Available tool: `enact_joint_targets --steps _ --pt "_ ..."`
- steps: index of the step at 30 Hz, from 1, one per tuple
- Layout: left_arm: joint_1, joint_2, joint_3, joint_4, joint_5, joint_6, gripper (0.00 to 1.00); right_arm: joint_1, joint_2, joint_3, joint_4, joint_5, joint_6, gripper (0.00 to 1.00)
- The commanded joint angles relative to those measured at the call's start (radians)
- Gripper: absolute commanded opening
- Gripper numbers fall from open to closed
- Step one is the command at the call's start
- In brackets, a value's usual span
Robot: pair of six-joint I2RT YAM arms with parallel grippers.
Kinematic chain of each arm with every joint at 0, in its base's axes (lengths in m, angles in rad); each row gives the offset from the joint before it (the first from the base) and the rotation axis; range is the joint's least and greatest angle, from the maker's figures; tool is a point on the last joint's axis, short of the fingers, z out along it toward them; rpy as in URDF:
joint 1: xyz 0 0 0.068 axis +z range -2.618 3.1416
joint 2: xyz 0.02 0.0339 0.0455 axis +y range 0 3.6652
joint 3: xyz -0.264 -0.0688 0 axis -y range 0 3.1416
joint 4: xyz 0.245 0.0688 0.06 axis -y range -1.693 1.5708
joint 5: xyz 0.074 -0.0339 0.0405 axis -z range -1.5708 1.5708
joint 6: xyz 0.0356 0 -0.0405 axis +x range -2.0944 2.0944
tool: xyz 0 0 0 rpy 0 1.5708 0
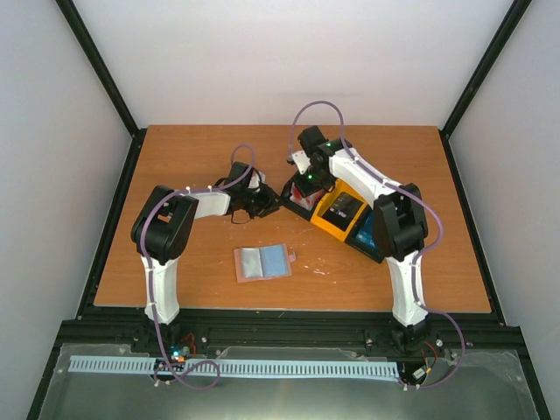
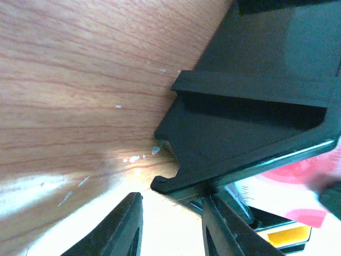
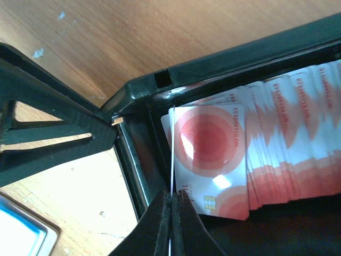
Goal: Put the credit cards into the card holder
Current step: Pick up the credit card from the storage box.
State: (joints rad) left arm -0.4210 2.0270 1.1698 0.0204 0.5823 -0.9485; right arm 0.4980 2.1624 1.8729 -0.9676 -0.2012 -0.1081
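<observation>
The card holder [image 1: 262, 262] lies open and flat on the table, tan rim around pale pockets, in front of both arms. Red-and-white credit cards [image 3: 256, 154] stand stacked in the left compartment of the black-and-yellow tray [image 1: 343, 212]. My right gripper [image 3: 171, 200] is shut on one credit card [image 3: 171, 149], seen edge-on as a thin white line beside the stack. In the top view, the right gripper [image 1: 302, 185] is over that compartment. My left gripper [image 2: 173, 213] is open at the tray's left corner [image 2: 176, 181]. Its right finger [image 2: 229, 224] is against the tray wall.
The tray's middle compartment [image 1: 339, 210] is yellow-rimmed, and its right one holds something blue [image 1: 366, 233]. A corner of the card holder [image 3: 21, 229] shows at the lower left of the right wrist view. Black frame rails [image 1: 114, 219] border the wooden table.
</observation>
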Motion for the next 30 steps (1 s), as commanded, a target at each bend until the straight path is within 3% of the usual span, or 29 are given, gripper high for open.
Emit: enact_joint_targets --steps 1,7,14,18,23,27,30 --pt "-0.002 -0.025 0.036 -0.032 -0.041 0.037 0.34 0.001 -0.080 0.023 0.018 0.049 0.027 0.03" --pt "-0.002 -0.066 0.030 -0.030 -0.038 0.060 0.39 -0.004 -0.113 0.027 -0.006 0.098 0.074 0.03" --pt "-0.002 -0.182 -0.039 0.011 -0.043 0.100 0.50 -0.070 -0.196 0.028 -0.025 -0.028 0.233 0.03" --pt "-0.002 -0.269 -0.089 0.024 -0.048 0.119 0.55 -0.112 -0.309 -0.037 0.049 -0.140 0.446 0.03" --pt "-0.002 -0.421 -0.150 0.012 -0.031 0.131 0.63 -0.137 -0.462 -0.248 0.222 -0.366 0.783 0.03" --pt "-0.002 -0.556 -0.198 -0.036 0.019 0.133 0.81 -0.136 -0.583 -0.504 0.458 -0.540 1.089 0.03" --pt "-0.001 -0.638 -0.216 -0.103 0.072 0.107 0.86 -0.129 -0.684 -0.679 0.657 -0.615 1.297 0.03"
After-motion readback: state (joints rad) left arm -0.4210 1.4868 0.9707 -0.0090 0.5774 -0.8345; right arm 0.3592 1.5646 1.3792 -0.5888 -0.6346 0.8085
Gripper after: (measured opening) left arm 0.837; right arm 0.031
